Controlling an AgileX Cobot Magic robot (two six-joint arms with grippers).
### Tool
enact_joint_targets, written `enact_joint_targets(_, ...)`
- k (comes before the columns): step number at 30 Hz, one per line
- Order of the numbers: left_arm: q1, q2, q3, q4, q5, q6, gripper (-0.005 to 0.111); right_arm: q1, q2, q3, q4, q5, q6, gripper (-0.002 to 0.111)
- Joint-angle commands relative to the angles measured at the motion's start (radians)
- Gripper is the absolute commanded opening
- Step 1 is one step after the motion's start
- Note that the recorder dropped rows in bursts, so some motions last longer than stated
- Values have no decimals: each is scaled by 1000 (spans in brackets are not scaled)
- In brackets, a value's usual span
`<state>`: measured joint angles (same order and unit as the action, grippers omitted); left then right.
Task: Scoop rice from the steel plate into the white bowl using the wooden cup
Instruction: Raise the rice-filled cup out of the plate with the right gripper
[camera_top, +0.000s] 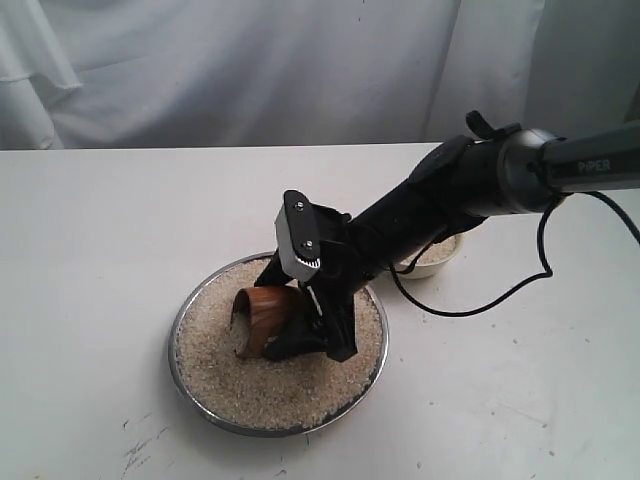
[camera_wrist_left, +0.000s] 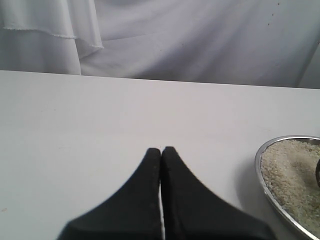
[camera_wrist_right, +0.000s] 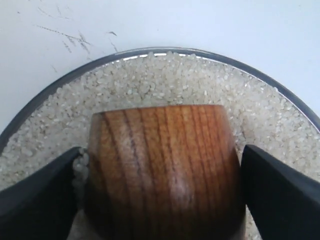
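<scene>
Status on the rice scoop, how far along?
Done: the right gripper has the wooden cup between its jaws, and the white bowl, mostly hidden behind the arm, seems to hold some rice. In hand: the cup lies tipped on its side in the rice on the steel plate, mid-scoop. To do: lift, carry, pour; the plate looks nearly full. The left gripper is idle, jaws shut.

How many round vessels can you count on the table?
3: the steel plate near the front, the wooden cup tipped in its rice, and the white bowl, partly hidden behind the right arm.
</scene>
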<state>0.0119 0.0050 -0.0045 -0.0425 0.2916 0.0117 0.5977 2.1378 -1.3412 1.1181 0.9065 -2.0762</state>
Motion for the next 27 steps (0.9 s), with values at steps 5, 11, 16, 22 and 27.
enact_joint_targets(5,-2,-5,5,-1,-6,-3,0,-41,-12,4,76,33,-36,0)
enact_joint_targets(11,-2,-5,5,-1,-6,-3,0,-79,-58,4,76,33,-36,0)
enact_joint_targets(16,-2,-5,5,-1,-6,-3,0,-101,-109,4,72,33,-36,0)
enact_joint_targets(22,-2,-5,5,-1,-6,-3,0,-133,-156,4,46,33,-36,0)
enact_joint_targets(27,-2,-5,5,-1,-6,-3,0,-187,-172,4,43,33,-36,0)
